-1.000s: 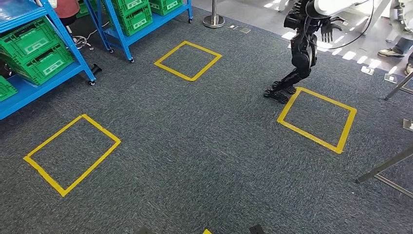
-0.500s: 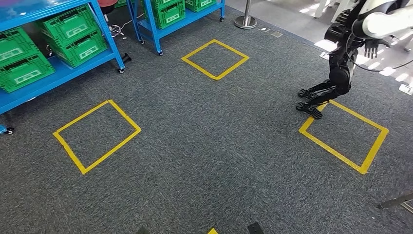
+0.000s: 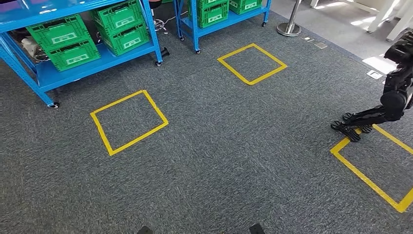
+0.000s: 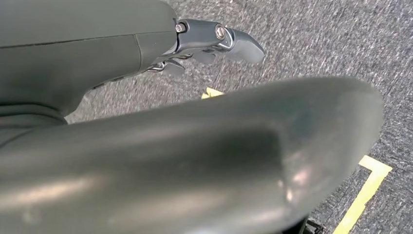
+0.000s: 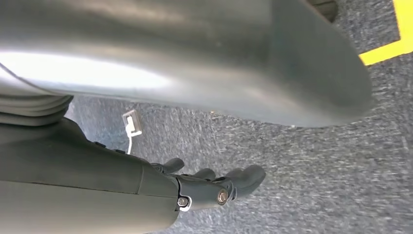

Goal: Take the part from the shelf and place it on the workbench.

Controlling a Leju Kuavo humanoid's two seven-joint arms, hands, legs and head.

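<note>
Grey carpet marked with yellow tape squares covers the floor, and blue shelves stand along the far left. The part to be fetched cannot be picked out; as a judgement it lies in one of the green crates on those shelves, far and to the left of the robot, so the left arm looks the nearer one. Its long axis cannot be told. Four green crates sit stacked in pairs on the nearer shelf, more on the next shelf to the right; what they hold is hidden. The left hand hangs over the carpet holding nothing, fingers loosely apart. The right hand hangs likewise, empty, fingers slightly curled and apart. At the far right another dark robot steps beside a tape square.
</note>
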